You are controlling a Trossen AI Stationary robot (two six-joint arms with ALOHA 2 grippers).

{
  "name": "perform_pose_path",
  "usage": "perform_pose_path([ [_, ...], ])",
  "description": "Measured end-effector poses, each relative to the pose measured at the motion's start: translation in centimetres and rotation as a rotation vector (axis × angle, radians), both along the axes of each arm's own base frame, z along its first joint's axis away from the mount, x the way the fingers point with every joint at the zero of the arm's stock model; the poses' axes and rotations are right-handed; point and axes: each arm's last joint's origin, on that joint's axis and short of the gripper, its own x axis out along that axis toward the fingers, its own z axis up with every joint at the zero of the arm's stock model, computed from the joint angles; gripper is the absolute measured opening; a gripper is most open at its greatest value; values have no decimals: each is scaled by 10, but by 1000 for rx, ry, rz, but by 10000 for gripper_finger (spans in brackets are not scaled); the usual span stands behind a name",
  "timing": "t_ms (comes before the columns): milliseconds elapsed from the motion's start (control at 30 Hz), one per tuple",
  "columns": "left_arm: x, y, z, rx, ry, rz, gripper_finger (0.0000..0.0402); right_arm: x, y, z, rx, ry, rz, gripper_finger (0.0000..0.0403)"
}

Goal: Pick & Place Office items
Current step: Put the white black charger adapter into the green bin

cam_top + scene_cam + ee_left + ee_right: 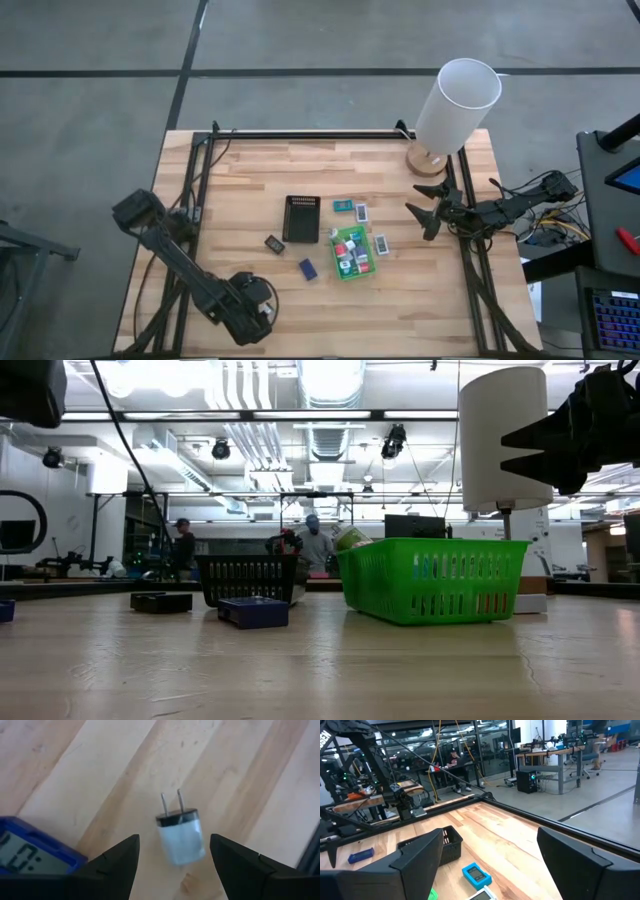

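The left gripper hung spread over a white plug near the table's front-left corner, seemingly to grasp it; the right gripper waited, spread, at the right edge

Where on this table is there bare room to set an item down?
Bare wood spans the far strip behind the black tray up to the lamp, and the near edge right of the left gripper. It is crowded around the green tray, ringed by small items.
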Motion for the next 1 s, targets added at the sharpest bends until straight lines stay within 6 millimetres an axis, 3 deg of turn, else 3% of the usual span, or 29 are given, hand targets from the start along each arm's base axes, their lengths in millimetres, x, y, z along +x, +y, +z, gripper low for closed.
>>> perform_pose_path([
  [700, 7, 5, -15, 42, 29, 30, 247, 0, 0, 0, 0, 0, 0, 323],
  [1000, 4, 8, -22, 26, 38, 73, 205, 0, 0, 0, 0, 1, 0, 319],
])
